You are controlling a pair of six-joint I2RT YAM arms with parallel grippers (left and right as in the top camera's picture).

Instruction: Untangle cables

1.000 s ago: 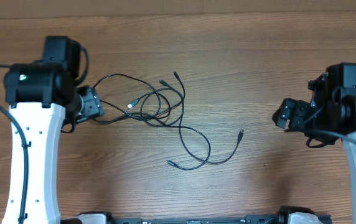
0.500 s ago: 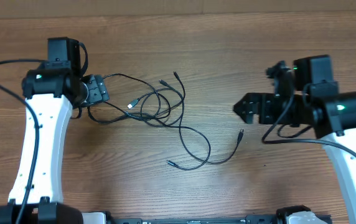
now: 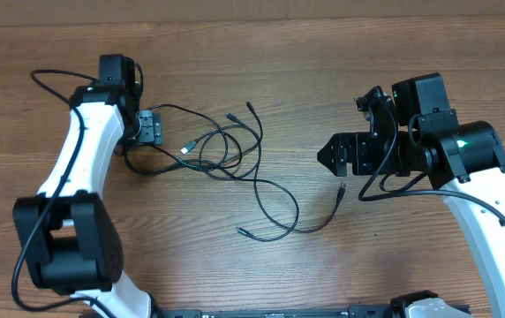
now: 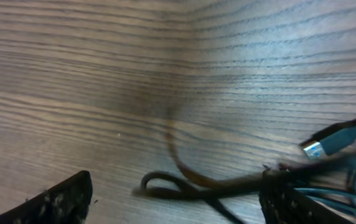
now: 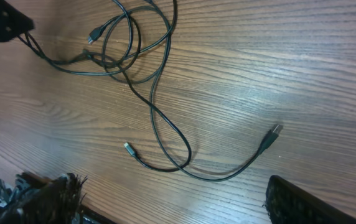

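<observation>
Overhead view shows the cables [image 3: 213,148] tangled on the wooden table [image 3: 411,53], left of centre, with 1 plug [image 3: 342,188] trailing near my right gripper [image 3: 330,156]. Its jaws stand wide apart, holding nothing. My left gripper [image 3: 151,129] gapes too at the tangle's left edge, a loop lying between its fingers [image 4: 53,202].

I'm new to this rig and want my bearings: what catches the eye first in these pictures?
A tangle of thin black cables sprawls across the middle of the wooden table, looped most densely toward the left arm. The left gripper sits open at that knotted end, and the right gripper hovers open near a loose plug.
</observation>
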